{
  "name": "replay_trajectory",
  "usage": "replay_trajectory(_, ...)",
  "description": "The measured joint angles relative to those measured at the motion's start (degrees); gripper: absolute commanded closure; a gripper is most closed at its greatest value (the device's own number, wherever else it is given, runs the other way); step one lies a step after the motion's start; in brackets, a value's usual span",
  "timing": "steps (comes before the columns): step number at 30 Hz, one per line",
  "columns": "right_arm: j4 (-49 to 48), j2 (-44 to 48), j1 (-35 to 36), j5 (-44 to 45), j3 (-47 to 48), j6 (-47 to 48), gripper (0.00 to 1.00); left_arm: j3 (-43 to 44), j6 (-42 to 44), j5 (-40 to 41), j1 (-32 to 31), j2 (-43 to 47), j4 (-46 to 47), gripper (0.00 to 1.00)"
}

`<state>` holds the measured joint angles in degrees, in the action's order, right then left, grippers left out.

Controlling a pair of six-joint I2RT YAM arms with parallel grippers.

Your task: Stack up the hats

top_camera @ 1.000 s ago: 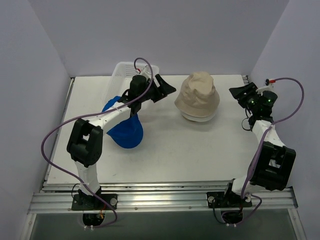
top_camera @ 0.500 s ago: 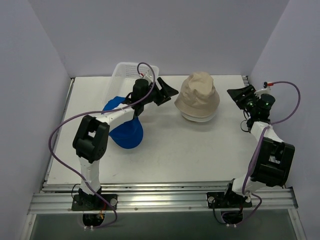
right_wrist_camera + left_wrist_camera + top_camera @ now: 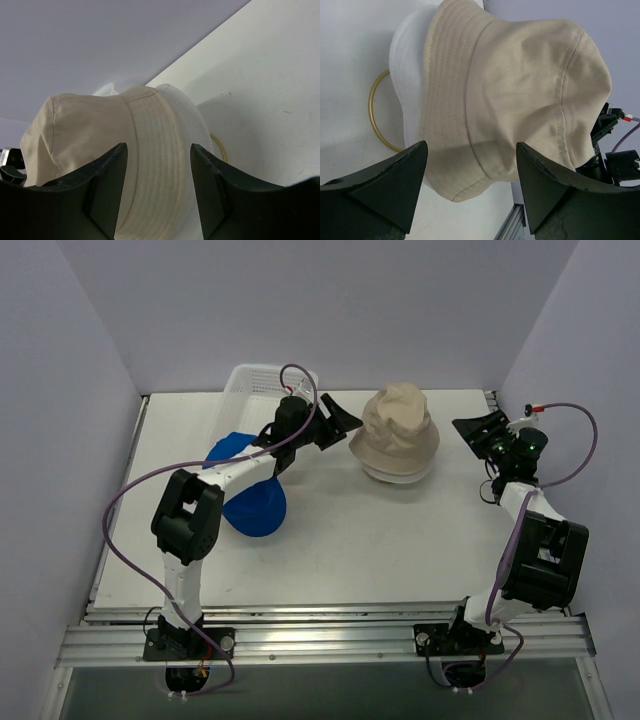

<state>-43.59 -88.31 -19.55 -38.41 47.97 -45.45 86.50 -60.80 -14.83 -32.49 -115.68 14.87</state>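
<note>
Well, closest to me the blue cap [image 3: 255, 510] lies alone on the table [image 3: 380, 540] under my left arm, not stacked yet. My left gripper [image 3: 471, 147] has jaws wide apart and my right gripper [image 3: 157, 147] has jaws part open, both holding nothing, one on each side of the beige hat [image 3: 398, 425]. That hat already sits on a white hat [image 3: 407, 55] over a gold ring [image 3: 374, 117], so only the blue one looks left to add.

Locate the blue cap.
Top view, left side: the blue cap lies partly under the left arm, beside the white mesh basket and left of the beige bucket hat.
</note>
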Motion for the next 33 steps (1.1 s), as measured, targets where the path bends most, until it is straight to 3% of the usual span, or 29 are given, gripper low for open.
replay_trajectory(20,-4.0,-3.4,0.1,-0.3,-1.5,-3.0,0.52,4.9,3.4,9.8,-7.0,-3.5,-4.5,0.23)
replay_trajectory(33,-6.0,-5.2,-1.8,-0.8,-1.9,-4.0,0.52,3.4,4.8,13.1,-13.2,-3.5,-3.7,0.23)
